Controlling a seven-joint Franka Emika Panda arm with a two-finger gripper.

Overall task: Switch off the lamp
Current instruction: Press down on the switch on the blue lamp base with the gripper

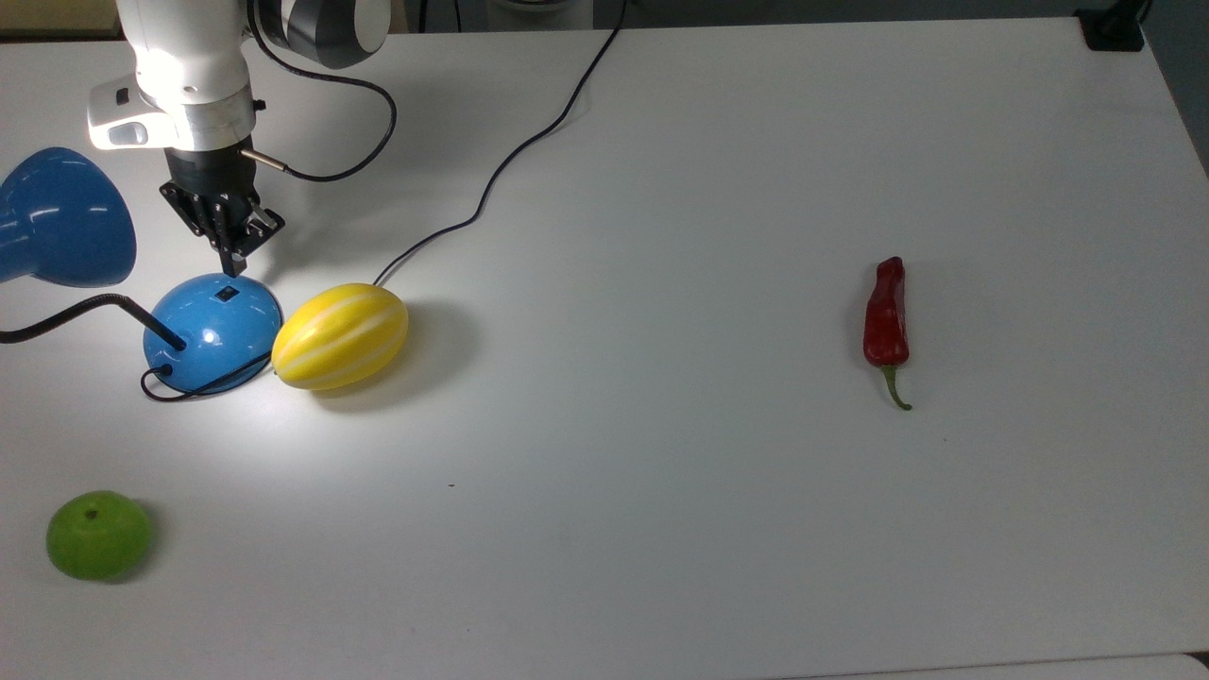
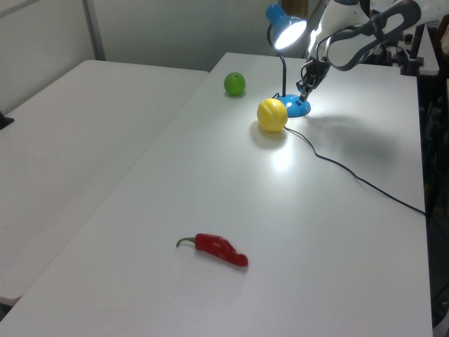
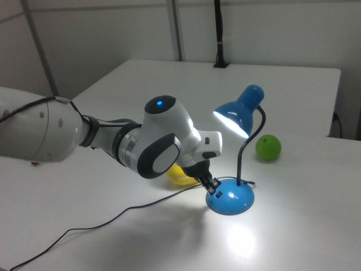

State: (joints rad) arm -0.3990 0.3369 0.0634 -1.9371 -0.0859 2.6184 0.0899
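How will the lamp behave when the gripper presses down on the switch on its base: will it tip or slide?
The lamp probably won't tip: its dome base sits wide and low on the table. It might slide a bit, since the gripper comes at the base's edge and the shell looks glossy. The yellow melon touching its side may roll if the base shifts.

Top view: overhead, looking down on the white table (image 1: 718, 529). Left view: oblique, set back, along the table toward the lamp (image 2: 291, 63). Right view: close and low. All three share the lamp and the gripper (image 3: 213, 188).
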